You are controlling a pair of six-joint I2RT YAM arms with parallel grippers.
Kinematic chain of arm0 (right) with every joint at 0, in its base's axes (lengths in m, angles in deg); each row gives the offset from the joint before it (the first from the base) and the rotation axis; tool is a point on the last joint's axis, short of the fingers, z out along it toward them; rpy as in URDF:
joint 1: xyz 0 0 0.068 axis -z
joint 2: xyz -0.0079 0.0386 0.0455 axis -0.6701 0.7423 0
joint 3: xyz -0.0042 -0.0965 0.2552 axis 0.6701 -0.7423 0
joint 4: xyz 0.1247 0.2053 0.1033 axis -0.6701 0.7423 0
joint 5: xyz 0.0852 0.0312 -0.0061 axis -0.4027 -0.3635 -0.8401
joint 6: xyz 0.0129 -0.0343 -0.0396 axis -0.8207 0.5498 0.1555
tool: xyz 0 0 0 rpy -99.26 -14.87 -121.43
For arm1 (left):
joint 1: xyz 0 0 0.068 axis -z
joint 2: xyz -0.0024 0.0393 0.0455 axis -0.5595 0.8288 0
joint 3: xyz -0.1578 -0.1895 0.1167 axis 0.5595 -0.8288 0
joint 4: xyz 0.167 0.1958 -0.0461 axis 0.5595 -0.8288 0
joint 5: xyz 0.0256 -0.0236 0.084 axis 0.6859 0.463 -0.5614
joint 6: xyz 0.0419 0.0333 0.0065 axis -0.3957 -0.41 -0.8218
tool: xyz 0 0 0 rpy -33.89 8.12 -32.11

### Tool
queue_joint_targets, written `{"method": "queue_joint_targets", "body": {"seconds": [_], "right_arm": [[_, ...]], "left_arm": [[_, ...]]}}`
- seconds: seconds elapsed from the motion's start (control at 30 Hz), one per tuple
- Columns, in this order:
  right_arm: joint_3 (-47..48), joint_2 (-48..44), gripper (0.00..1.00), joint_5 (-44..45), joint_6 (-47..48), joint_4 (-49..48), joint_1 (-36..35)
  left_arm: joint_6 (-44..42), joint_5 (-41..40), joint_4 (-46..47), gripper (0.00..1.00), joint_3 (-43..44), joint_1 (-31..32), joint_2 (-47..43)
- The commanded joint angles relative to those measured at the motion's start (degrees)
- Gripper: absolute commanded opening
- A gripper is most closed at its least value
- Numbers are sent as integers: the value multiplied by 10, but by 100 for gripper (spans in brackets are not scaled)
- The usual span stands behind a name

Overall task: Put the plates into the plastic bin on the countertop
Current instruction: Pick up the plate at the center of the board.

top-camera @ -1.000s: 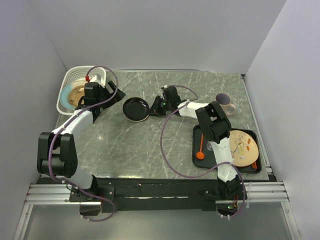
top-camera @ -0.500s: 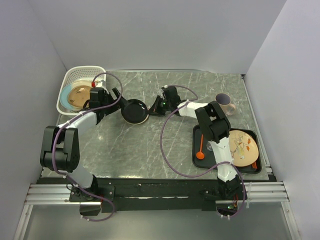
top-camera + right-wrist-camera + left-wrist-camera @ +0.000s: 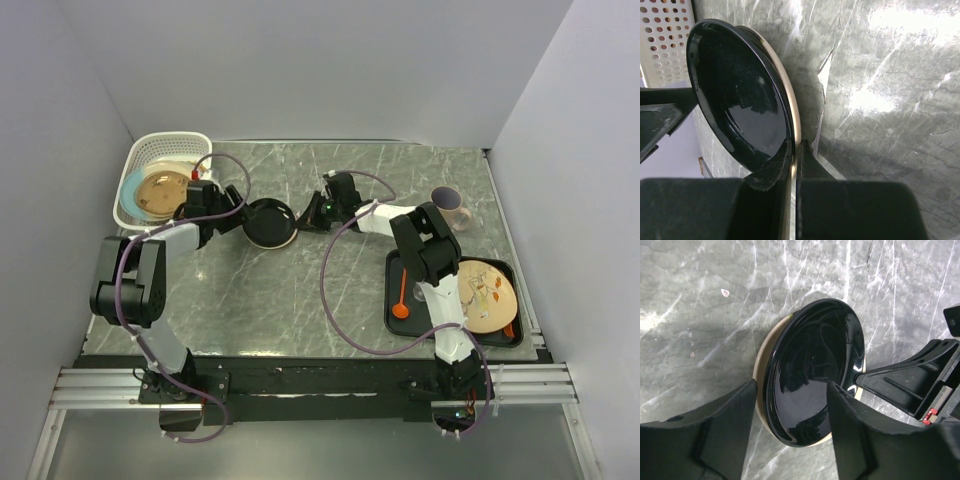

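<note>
Black glossy round plate (image 3: 271, 221) hangs tilted over the grey-green marble desk (image 3: 300, 290), its far rim pinched by your right hand (image 3: 313, 212). Your left hand (image 3: 790, 385) gapes open around the near rim. Close it squarely before the right releases, then carry to the white perforated plastic bin (image 3: 170, 137).

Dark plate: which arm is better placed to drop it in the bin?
Left. The open left claw straddles the dark plate with the plastic bin close beside it; the right claw pinches the opposite rim, farther away.
</note>
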Motion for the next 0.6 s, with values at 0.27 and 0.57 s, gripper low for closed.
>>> {"method": "queue_joint_targets", "body": {"seconds": [0.27,0.57], "right_arm": [[-12,-2,0,10,31,20,3],[-9,0,0,7,31,20,4]], "left_arm": [[6,65,79,47,5,8,38],[10,90,96,34,4,12,56]]}}
